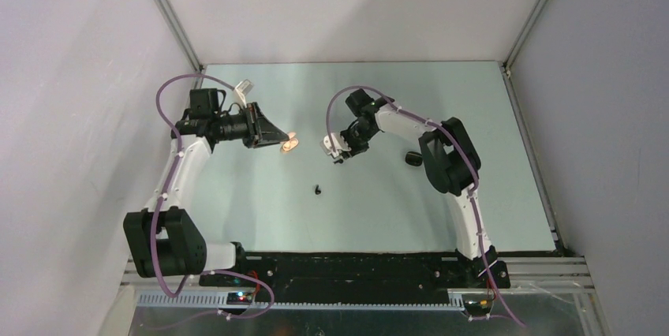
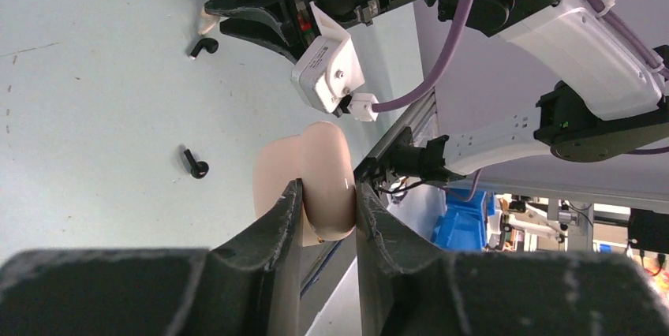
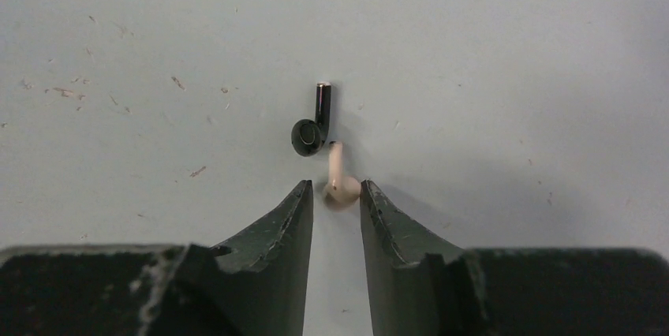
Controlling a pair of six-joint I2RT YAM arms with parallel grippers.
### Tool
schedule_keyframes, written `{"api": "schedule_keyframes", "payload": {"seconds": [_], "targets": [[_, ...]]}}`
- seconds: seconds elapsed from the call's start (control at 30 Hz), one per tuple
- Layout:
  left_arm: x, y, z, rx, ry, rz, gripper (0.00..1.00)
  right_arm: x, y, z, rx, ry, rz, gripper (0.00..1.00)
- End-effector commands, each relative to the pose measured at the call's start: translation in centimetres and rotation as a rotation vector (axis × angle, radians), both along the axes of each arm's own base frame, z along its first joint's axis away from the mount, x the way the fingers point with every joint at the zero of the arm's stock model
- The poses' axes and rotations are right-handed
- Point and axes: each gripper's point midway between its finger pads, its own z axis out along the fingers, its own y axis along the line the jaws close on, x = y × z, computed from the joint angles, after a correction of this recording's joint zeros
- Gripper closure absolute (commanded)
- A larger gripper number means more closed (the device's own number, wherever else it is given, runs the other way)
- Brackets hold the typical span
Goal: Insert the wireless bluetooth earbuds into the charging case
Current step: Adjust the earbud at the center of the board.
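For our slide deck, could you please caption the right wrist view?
Right gripper straddles a cream earbud on the table, a black earbud lying just beyond it.

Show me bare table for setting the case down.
Bare: the far strip of table behind both arms, and the near stretch from the lone black earbud to the arm bases. Crowded: the middle, between the cream case and the right gripper.

No lettering, brand, number or sign can be read in any view. In the left wrist view, at the upper middle of the frame, a white camera module carries what looks like a small grey label, its print too blurred to read.
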Motion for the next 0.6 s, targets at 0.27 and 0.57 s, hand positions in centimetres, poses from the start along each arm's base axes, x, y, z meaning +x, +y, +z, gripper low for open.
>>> {"api": "schedule_keyframes", "payload": {"seconds": [0.27,0.57], "targets": [[0.1,0.4,1.5,0.033,-0.1,0.001,1.0,0.8,0.3,-1.8,-0.095,-0.028,0.027,0.84],[0.7,0.4,1.9,0.033,-0.107,0.001,1.0,-2.4,-3.7,4.0,-0.144,0.11,-0.045,0.95]]}}
